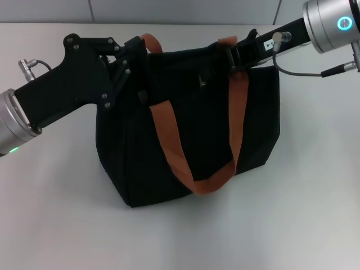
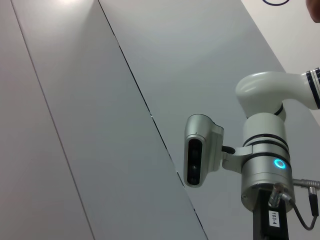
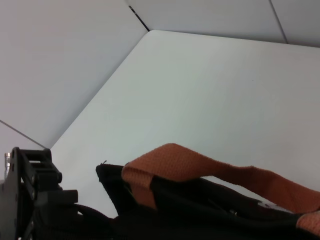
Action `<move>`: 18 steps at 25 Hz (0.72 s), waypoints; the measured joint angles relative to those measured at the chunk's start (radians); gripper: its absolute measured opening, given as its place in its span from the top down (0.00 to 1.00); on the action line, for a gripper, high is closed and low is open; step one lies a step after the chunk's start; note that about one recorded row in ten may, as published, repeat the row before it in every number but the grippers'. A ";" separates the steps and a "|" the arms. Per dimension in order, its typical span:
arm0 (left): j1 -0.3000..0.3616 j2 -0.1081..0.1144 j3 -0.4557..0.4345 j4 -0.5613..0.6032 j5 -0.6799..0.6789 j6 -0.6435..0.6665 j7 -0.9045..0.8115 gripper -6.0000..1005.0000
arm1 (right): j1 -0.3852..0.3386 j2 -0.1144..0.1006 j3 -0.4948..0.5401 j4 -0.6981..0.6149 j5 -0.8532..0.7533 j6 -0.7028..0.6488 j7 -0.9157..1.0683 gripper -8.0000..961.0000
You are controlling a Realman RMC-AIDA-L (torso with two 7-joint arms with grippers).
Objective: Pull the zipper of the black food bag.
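Note:
The black food bag [image 1: 191, 140] stands on the white table, its rust-orange straps [image 1: 169, 140] draped over the front. My left gripper [image 1: 134, 55] is at the bag's top left corner, against the fabric. At the top right edge, beside a strap end, is my right gripper [image 1: 236, 55]. A small grey glint [image 1: 201, 81] on the bag's top between them may be the zipper pull; the zipper track is lost in the black fabric. The right wrist view shows the bag's top edge [image 3: 165, 200], an orange strap [image 3: 200, 167] and the left gripper [image 3: 30, 192] farther off.
The white table [image 1: 315, 185] spreads around the bag, with a grey wall behind it. The left wrist view looks away from the bag at the wall and the right arm [image 2: 265, 165] with its wrist camera.

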 joint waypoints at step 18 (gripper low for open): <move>0.004 0.000 0.000 -0.003 -0.006 0.001 0.000 0.93 | -0.053 0.000 0.005 -0.116 -0.022 -0.009 0.061 1.00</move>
